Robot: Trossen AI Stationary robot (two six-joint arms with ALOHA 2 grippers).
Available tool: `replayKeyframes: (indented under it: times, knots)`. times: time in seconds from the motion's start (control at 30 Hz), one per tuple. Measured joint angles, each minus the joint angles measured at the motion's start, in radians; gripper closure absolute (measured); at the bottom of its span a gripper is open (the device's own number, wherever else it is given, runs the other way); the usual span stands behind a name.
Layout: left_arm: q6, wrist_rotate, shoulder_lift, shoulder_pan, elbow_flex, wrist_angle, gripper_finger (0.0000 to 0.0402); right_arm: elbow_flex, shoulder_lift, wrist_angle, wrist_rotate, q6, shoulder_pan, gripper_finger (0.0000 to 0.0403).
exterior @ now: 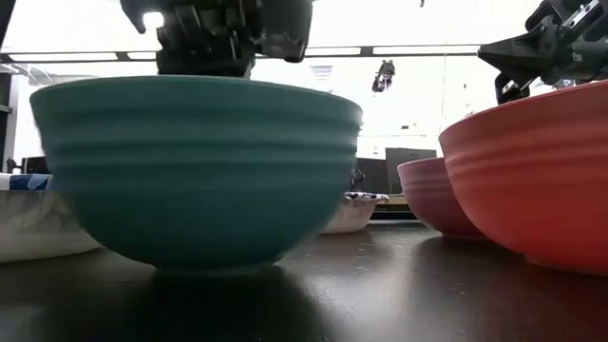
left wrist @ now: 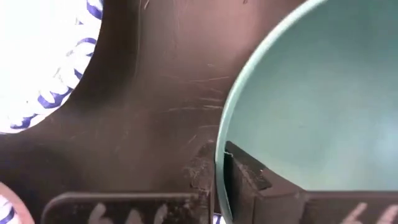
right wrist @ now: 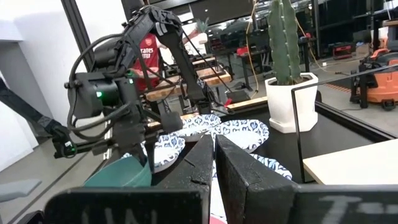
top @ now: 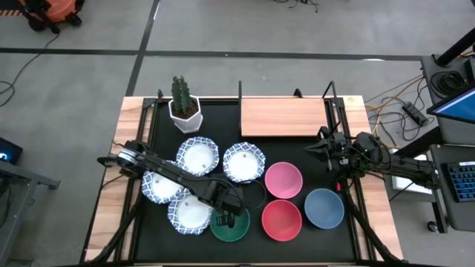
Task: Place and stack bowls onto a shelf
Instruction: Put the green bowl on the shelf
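**Green bowl gripped at its rim by the left arm**

Nearest the low camera stands the plain green ribbed bowl (exterior: 195,171), upright on the black tabletop (exterior: 380,294), filling the left half of that view. From above, the left gripper (top: 228,215) comes down onto its rim; in the left wrist view its two dark fingers (left wrist: 245,177) pinch the bowl's thin wall, one inside and one outside, so the jaws are clamped narrow on the rim.

Seen from above, the green bowl sits at the front edge of the table, left of the plain red bowl (top: 281,219). A plain blue bowl (top: 323,208) lies to the right of the red one, and a plain pink bowl (top: 283,180) just behind it. Four white bowls with blue patterned scalloped rims (top: 198,157) cluster on the left half, partly under the left arm; one (top: 191,213) lies just beside the green bowl.

A rectangular light-wood shelf with thin black posts (top: 286,116) stands at the back right of the table and carries no bowl. To its left is a green cactus in a white faceted pot (top: 184,106).

The right gripper (top: 318,147) hovers just in front of the shelf's right end, its fingers pressed together and holding nothing.
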Motion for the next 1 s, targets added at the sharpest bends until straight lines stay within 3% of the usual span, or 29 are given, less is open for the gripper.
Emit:
replayKeyframes:
  times: [0.3, 0.57, 0.8, 1.0]
  knots:
    - [0.070, -0.058, -0.088, 0.073, 0.086, 0.001, 0.0401, 0.000, 0.000, 0.000, 0.000, 0.003, 0.000, 0.0394]
    - [0.244, -0.186, -0.079, 0.277, 0.304, 0.016, 0.0401, 0.000, 0.000, 0.000, 0.001, 0.019, 0.000, 0.0394]
    - [0.497, -0.203, 0.005, 0.504, 0.541, 0.105, 0.0401, 0.000, 0.000, 0.000, 0.000, 0.019, 0.000, 0.0394]
    - [0.562, -0.196, 0.177, 0.657, 0.791, 0.082, 0.0401, 0.000, 0.000, -0.002, 0.001, 0.019, 0.000, 0.0394]
